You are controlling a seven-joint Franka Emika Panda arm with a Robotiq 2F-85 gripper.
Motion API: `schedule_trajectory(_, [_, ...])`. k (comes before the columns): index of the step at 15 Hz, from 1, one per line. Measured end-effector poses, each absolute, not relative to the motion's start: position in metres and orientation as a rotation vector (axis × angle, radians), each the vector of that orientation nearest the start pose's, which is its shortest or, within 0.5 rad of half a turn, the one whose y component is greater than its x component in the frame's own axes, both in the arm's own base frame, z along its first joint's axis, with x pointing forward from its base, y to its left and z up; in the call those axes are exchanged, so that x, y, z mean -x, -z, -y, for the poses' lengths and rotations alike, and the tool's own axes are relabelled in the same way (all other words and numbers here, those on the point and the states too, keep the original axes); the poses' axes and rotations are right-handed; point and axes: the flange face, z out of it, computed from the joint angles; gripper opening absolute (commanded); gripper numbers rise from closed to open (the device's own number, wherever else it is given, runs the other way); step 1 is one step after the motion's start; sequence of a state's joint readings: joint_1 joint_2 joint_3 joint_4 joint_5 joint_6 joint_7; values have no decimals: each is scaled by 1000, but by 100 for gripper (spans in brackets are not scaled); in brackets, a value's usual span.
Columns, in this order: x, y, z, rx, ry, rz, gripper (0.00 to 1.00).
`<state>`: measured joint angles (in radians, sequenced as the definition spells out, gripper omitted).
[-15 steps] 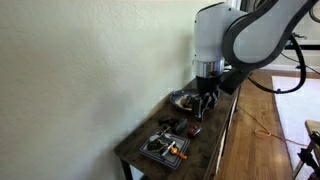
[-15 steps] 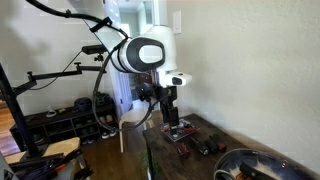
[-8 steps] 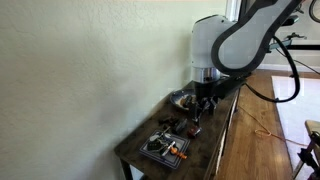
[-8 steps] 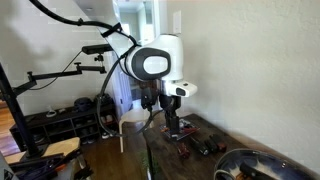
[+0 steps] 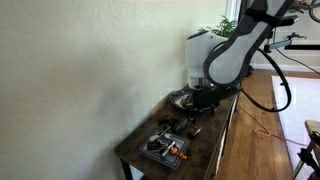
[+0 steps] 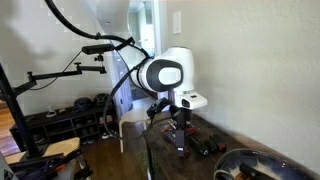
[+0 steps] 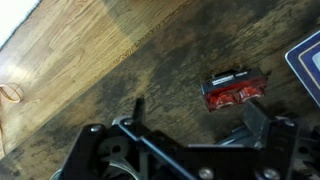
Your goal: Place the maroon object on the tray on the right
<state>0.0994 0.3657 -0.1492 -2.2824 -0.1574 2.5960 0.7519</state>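
Trays: two on the table (image 5: 212, 138); one round dark tray (image 5: 181, 100) with a raised rim near the far end, one square grey tray (image 5: 150, 147) at the near end, well apart.
Maroon object: one (image 7: 232, 91), flat on the bare table, in neither tray.
Long axis: in the wrist view roughly left to right, the right end tipped slightly upward; dark strip along the upper edge, red body below.
End effector: one (image 7: 195, 112), fingers spread wide and holding nothing; maroon object just beyond one fingertip, apart from it.
Arm: one, bent low over the table between the two trays in an exterior view, end effector (image 5: 197, 114) near the table top.
Orange pieces: inside the square grey tray in an exterior view; number too small to count.
Wrist view only: shape and direction of the maroon object, spread of the fingers, a blue-grey corner (image 7: 308, 58) at the right edge, wooden floor (image 7: 60, 50) past the table edge.
Exterior views only: both trays together in one, the round tray rim (image 6: 250, 158) at bottom right in another, end effector (image 6: 178, 138) low over the table; maroon object too small there to describe.
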Motion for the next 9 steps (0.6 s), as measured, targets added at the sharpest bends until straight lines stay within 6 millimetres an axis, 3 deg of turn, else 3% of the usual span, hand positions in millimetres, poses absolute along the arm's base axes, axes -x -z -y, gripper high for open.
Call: schedule_trajectory(9, [-536,-173,-7,2955,13,-1481,100])
